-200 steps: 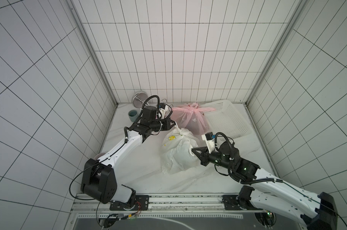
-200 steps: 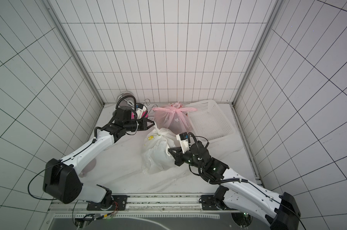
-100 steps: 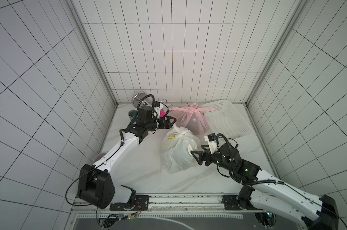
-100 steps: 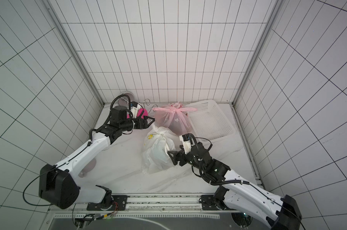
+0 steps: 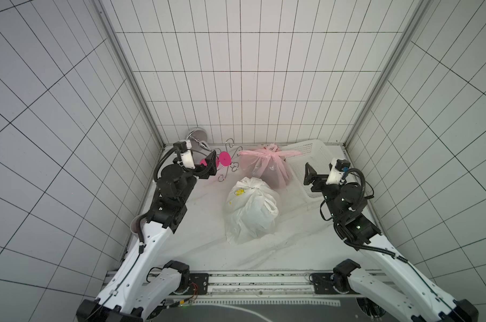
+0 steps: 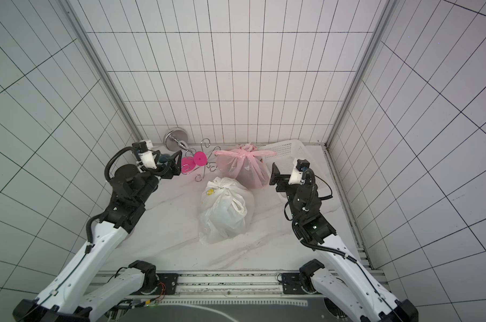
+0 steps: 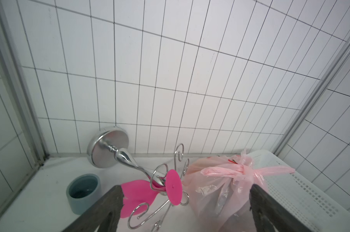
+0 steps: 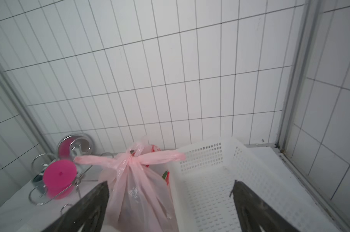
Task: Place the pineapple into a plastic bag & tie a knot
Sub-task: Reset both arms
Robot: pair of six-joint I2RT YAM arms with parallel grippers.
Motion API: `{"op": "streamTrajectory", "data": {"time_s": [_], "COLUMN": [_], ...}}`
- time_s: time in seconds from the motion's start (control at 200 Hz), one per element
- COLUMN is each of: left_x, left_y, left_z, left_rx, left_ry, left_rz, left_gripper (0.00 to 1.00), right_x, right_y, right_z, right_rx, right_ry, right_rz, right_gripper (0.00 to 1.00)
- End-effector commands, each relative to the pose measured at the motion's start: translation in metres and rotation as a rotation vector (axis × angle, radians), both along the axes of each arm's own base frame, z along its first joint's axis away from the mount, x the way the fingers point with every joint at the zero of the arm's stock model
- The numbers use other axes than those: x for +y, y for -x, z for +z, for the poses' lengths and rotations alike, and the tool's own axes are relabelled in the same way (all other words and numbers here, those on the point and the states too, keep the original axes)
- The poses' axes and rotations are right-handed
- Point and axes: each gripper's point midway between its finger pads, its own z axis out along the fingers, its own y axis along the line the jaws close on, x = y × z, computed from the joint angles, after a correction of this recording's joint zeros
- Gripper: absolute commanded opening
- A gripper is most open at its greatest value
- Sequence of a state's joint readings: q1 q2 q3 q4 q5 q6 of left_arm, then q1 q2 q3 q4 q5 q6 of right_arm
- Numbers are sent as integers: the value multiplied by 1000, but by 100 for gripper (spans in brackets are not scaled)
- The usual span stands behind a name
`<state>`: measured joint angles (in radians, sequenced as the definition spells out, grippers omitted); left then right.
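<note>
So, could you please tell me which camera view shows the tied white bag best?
The top views: both show the white bag whole, handles knotted at its top. Neither wrist view shows it; both look past it at the pink bag and white basket.

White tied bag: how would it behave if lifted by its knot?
The white bag would probably hang floppy: its film is thin and wrinkled. It bulges, so likely rather heavy. Pushed, its loose skirt may drag.
</note>
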<state>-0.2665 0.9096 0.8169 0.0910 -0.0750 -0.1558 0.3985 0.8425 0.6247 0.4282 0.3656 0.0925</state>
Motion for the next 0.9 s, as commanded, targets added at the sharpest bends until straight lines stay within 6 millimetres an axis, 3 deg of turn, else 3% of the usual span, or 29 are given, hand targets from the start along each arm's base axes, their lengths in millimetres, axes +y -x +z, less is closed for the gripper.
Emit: {"op": "streamTrajectory", "data": {"time_s": [0.0, 0.05, 0.12, 0.24, 0.345, 0.42, 0.52, 0.63, 0.695, 0.745, 0.8, 0.894], "left_x": [50, 62, 77, 89, 97, 97, 93, 85, 88, 87, 83, 81], "left_y": [-7, -22, -32, -30, -30, -29, -28, -35, -33, -28, -27, -47], "left_z": [-5, -44, -102, -169, -212, -223, -215, -213, -224, -234, -229, -238], "left_rx": [-156, -47, 101, 223, 315, 293, 176, 123, 129, 118, 52, 152], "left_ry": [-54, -88, -103, -136, -128, -125, -111, -166, -161, -165, -177, -210], "left_rz": [295, 316, 338, 365, 354, 343, 325, 285, 299, 291, 278, 310], "left_gripper": [98, 98, 98, 98, 98, 98, 97, 98, 98, 98, 98, 98], "right_x": [-85, -113, -131, -129, -125, -125, -119, -104, -95, -92, -91, -102], "right_y": [-5, -15, -24, -22, -17, -15, -19, -15, -13, -23, -39, -49], "right_z": [-8, -39, -86, -149, -184, -187, -185, -194, -191, -199, -209, -214], "right_rx": [-150, -64, 68, 188, 220, 188, 150, 118, 69, 128, 206, 236], "right_ry": [-7, -35, 5, 66, 68, 94, 99, 138, 174, 193, 176, 136], "right_rz": [-296, -373, -456, -443, -416, -416, -368, -275, -245, -246, -201, -209], "right_gripper": [85, 84, 87, 90, 91, 93, 94, 97, 99, 99, 99, 99]}}
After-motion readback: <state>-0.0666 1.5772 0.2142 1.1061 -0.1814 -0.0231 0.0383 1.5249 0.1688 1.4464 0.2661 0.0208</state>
